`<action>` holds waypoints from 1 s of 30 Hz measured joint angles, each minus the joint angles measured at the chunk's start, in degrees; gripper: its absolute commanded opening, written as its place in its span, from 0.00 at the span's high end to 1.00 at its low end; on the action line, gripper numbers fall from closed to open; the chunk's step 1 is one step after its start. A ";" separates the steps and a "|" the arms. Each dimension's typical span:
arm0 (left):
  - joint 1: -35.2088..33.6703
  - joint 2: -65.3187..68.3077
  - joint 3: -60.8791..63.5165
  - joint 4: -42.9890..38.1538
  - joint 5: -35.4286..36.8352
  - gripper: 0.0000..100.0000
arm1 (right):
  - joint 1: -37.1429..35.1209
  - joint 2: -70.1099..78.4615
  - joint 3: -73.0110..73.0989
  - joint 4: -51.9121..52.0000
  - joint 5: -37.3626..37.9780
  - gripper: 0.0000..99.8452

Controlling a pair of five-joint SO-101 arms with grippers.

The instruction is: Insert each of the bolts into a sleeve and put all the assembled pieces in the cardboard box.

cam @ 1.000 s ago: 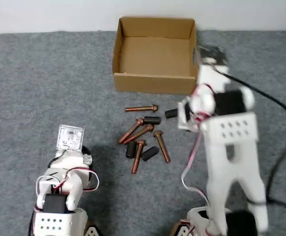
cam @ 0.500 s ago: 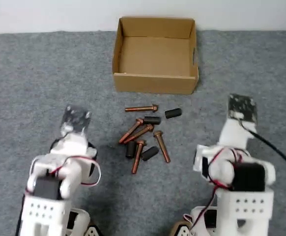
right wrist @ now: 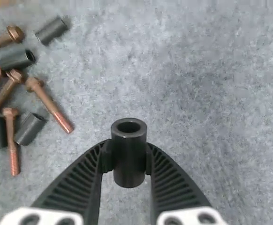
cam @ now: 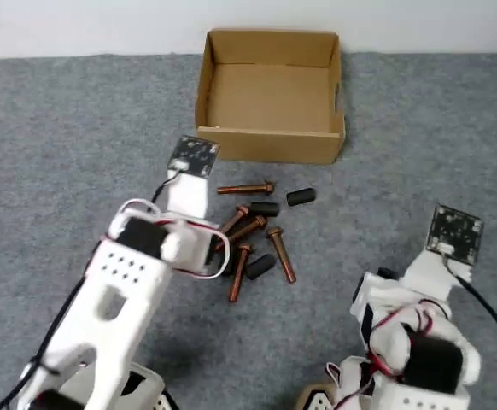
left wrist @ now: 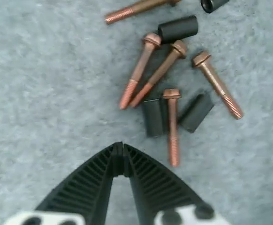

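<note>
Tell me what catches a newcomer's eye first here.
The right pincer grips a black sleeve over the grey carpet. A loose pile of copper bolts and other sleeves lies in front of the open cardboard box, with the shut left pincer close to it.

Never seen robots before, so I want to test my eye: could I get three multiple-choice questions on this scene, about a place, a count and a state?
1. Where is the cardboard box? A. Beyond the bolts, at the table's far side. B. Between the arms. C. In a gripper.
2. How many bolts lie on the table? A. Three. B. Five. C. Eight.
3. The right gripper is: A. open, empty. B. shut on a bolt. C. shut on a black sleeve.
1 A: it stands past the pile. 2 B: five copper bolts lie there. 3 C: a sleeve sits clamped between its jaws.
</note>
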 measured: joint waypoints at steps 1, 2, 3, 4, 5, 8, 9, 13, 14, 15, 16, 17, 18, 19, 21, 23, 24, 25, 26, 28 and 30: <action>0.62 1.67 -0.79 -0.09 1.93 0.99 | 0.00 -0.62 0.62 -0.09 0.00 0.99; 1.23 3.34 -1.58 -0.09 3.69 0.99 | -0.09 -1.05 1.58 -0.35 -0.18 0.99; 1.76 5.10 -2.55 -0.18 5.10 0.99 | -0.18 -1.23 2.64 -0.62 -0.18 0.99; 2.55 6.77 -3.43 -0.18 5.89 0.99 | -0.18 -2.29 3.43 -0.88 -0.18 0.99; 3.43 8.62 -4.48 -0.18 5.89 0.99 | -0.09 -3.43 3.87 -1.23 -0.18 0.99; 6.24 15.30 -7.65 -0.18 5.80 0.98 | -0.18 -4.40 5.80 -2.11 -0.18 0.99; 7.03 17.67 -8.88 -0.18 5.80 0.97 | -0.18 -4.75 6.15 -2.37 -0.18 0.99; 7.03 27.34 -13.80 -0.18 4.40 0.91 | -0.18 -5.80 6.24 -2.55 -0.18 0.99; 7.03 29.36 -14.86 -0.18 4.13 0.91 | -0.09 -5.71 6.24 -2.55 -0.18 0.99; 7.12 31.30 -16.00 -0.26 3.69 0.91 | 0.00 -6.24 6.24 -2.55 -0.18 0.99; 7.21 33.14 -17.05 -0.26 3.69 0.91 | -0.09 -6.86 6.24 -2.55 -0.18 0.99; 7.30 34.81 -18.02 -0.26 3.69 0.91 | -0.18 -6.86 6.24 -2.55 -0.18 0.99; 7.38 36.31 -19.08 -0.26 3.69 0.91 | -0.18 -6.77 6.33 -2.55 -0.18 0.99; 7.38 37.63 -19.96 -0.26 3.69 0.91 | -0.09 -6.51 6.33 -2.55 -0.18 0.99; 7.38 40.09 -21.89 -0.26 3.69 0.91 | -0.09 -6.86 6.33 -2.55 -0.18 0.99; 7.38 42.29 -23.56 -0.35 3.69 0.91 | -0.18 -6.86 6.33 -2.55 -0.18 0.99; 7.47 43.25 -24.35 -0.79 3.69 0.91 | -0.09 -6.86 6.33 -2.55 -0.18 0.99; 7.56 44.13 -24.88 -1.23 3.78 0.91 | -0.09 -6.86 6.33 -2.55 -0.18 0.99; 7.65 45.10 -25.32 -1.58 3.87 0.91 | -0.18 -6.86 6.33 -2.55 -0.18 0.99; 7.74 46.86 -25.85 -2.29 3.96 0.90 | -0.18 -6.86 6.33 -2.55 -0.18 0.99; 7.91 48.44 -26.46 -2.64 3.96 0.90 | -0.18 -6.86 6.33 -2.55 -0.18 0.99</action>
